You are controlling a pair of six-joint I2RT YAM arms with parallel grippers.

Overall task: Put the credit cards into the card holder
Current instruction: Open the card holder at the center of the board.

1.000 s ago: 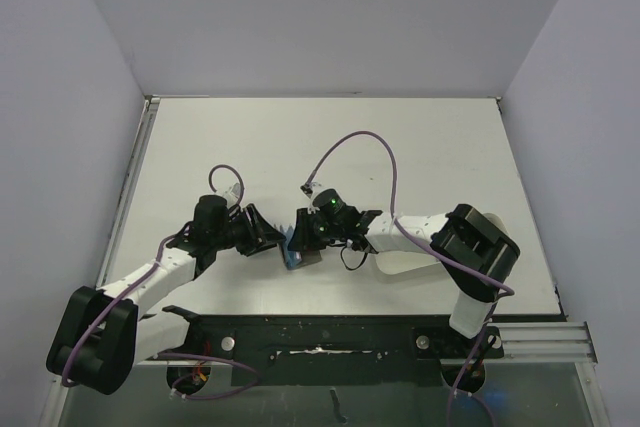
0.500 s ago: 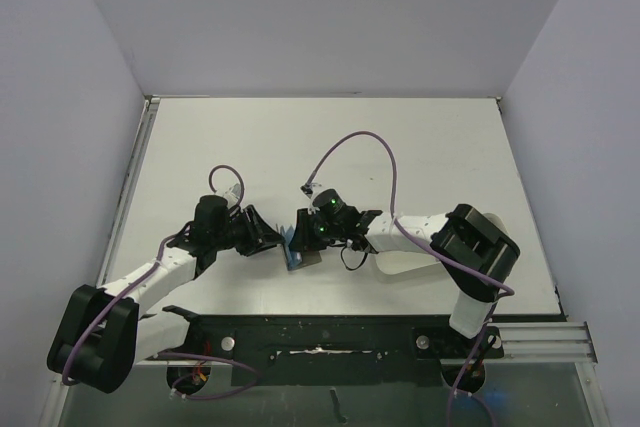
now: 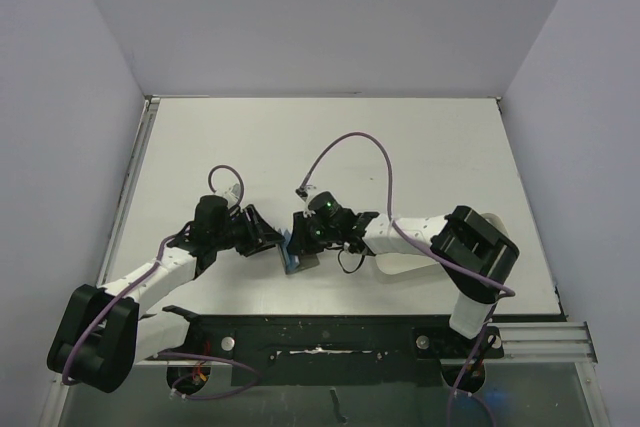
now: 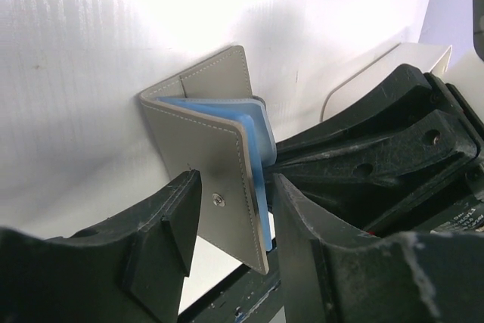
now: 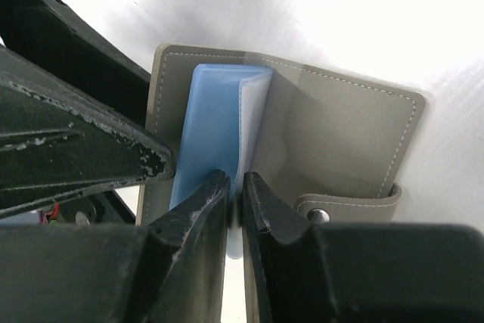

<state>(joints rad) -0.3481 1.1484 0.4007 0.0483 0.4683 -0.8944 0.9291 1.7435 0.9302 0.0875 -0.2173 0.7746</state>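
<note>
The card holder point(image 3: 297, 257), grey with a light blue lining, stands half open on the table between both grippers. My left gripper point(image 4: 233, 187) is open and straddles one grey flap point(image 4: 219, 164), with a gap beside its left finger point(image 4: 170, 225). The snap stud faces that finger. My right gripper point(image 5: 235, 181) comes from the other side and is shut on a thin pale blue inner leaf point(image 5: 215, 111). The left gripper's finger point(image 5: 113, 156) lies against the blue lining there. No credit cards show in any view.
A white oblong tray point(image 4: 382, 66) lies to the right of the card holder, partly under my right arm point(image 3: 420, 232) in the top view. The table's near edge and black base rail point(image 3: 320, 332) run close below the grippers.
My right gripper has edged slightly left toward the card holder and its jaws have narrowed. The left arm has barely moved.
</note>
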